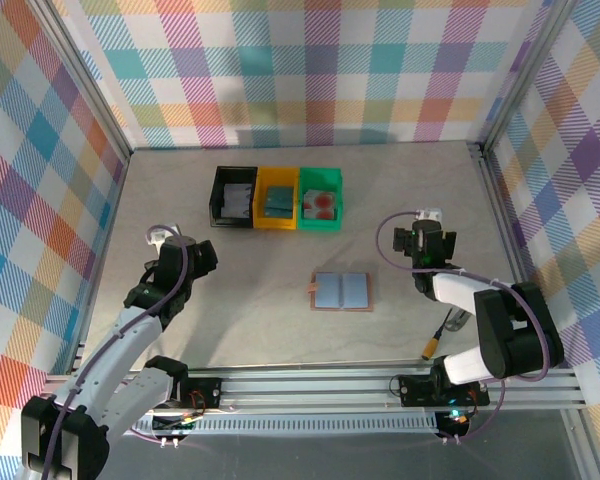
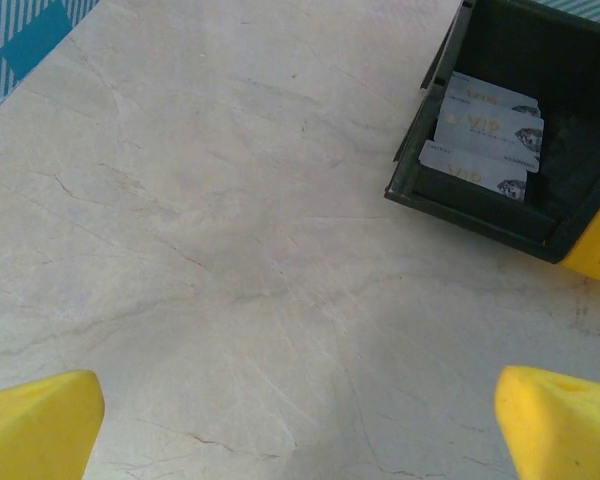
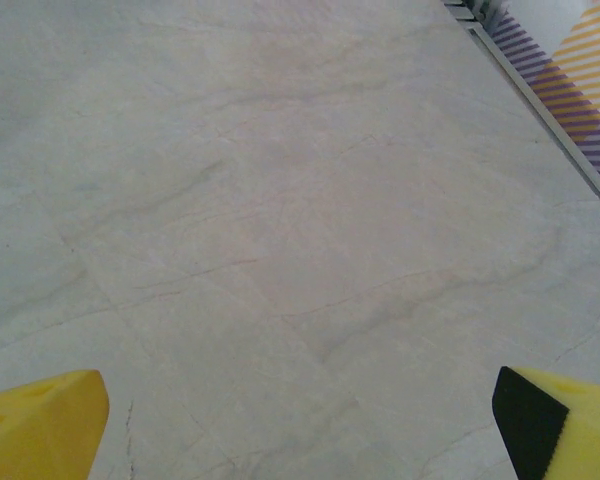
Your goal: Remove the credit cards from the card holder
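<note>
The card holder (image 1: 342,291) lies open and flat on the table's middle, its grey-blue inside facing up inside a reddish-brown rim. Credit cards lie in the three bins at the back: grey-white ones (image 2: 485,135) in the black bin (image 1: 233,196), teal-blue ones (image 1: 277,201) in the yellow bin, pale ones with red spots (image 1: 321,203) in the green bin. My left gripper (image 1: 197,256) hovers left of the holder, open and empty, with yellow fingertips (image 2: 40,425) wide apart over bare table. My right gripper (image 1: 427,238) stands open and empty to the holder's right, fingertips (image 3: 40,425) spread.
The bins stand side by side: black, then yellow (image 1: 261,200), then green (image 1: 337,200). Checked walls close off the table on three sides, and a metal frame rail (image 3: 540,100) runs along the right edge. A tool with an orange handle (image 1: 432,347) lies near the right arm's base.
</note>
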You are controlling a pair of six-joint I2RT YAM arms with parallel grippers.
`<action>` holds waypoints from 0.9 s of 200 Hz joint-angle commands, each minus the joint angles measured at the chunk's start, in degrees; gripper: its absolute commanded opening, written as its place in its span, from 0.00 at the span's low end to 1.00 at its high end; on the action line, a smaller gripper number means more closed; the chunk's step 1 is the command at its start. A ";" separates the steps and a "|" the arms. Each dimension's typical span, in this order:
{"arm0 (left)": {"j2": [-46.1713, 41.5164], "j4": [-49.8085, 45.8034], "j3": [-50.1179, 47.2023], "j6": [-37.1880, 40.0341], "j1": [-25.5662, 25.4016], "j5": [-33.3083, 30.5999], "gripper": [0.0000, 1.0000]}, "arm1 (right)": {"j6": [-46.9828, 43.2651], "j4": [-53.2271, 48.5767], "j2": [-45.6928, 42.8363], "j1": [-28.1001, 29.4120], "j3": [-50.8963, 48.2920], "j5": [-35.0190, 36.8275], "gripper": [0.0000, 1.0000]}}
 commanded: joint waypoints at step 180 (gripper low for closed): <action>12.33 38.94 -11.36 16.46 14.45 9.58 1.00 | -3.39 15.32 5.16 -10.73 -2.78 -29.77 0.99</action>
